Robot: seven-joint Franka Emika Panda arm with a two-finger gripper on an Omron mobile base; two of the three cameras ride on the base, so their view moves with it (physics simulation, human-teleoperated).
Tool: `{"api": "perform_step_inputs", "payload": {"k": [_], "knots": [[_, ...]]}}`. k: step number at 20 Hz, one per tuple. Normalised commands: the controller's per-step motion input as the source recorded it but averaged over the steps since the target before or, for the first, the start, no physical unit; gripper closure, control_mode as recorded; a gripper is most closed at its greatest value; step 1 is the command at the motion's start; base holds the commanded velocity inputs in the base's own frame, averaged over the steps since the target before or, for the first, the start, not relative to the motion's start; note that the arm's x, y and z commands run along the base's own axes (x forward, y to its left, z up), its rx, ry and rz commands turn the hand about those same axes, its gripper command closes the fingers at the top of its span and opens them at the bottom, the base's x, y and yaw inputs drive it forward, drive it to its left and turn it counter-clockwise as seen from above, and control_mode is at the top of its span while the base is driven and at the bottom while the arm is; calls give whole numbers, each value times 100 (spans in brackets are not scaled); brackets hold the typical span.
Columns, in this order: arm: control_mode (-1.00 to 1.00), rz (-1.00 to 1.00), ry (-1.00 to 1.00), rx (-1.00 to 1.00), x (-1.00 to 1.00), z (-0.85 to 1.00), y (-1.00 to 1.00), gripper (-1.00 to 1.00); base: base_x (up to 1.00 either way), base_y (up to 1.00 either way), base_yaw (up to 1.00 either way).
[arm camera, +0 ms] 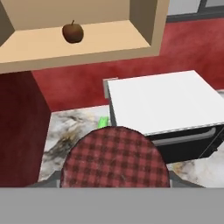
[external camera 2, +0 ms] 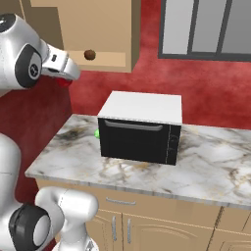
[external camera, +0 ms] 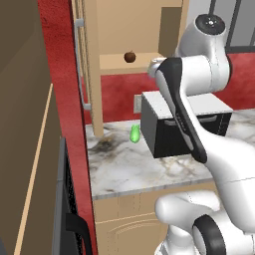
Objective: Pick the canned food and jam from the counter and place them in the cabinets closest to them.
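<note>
Jam jar with a dark-red checked round lid (arm camera: 114, 158) sits pinched in the hand (arm camera: 114, 181), up in the air above the white-grey marble tabletop (external camera: 127, 167). Higher up, the light tan wooden cabinet (arm camera: 78, 43) is open, with bare shelf beside a small brown apple (arm camera: 72, 32). A black box oven with a white top (external camera 2: 141, 126) stands below.

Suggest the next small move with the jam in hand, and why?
Probably lift and carry the jam forward toward the open cabinet shelf. The jam sits close under the hand camera, apparently held above the counter, with the shelf higher and ahead; keep it away from the brown apple there.
</note>
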Motion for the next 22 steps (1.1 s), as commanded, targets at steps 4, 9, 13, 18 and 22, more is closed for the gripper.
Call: {"api": "perform_step_inputs", "payload": {"k": [4,9,13,18,22], "knots": [[-100,0,-5,1,29,41,-8,100,0,0,0],[-100,0,-6,0,32,14,-1,100,0,0,0],[-100,0,-6,0,33,6,0,100,0,0,0],[-100,0,-4,0,36,1,0,100,0,0,0],[-100,0,-1,0,16,3,0,100,0,0,0]]}}
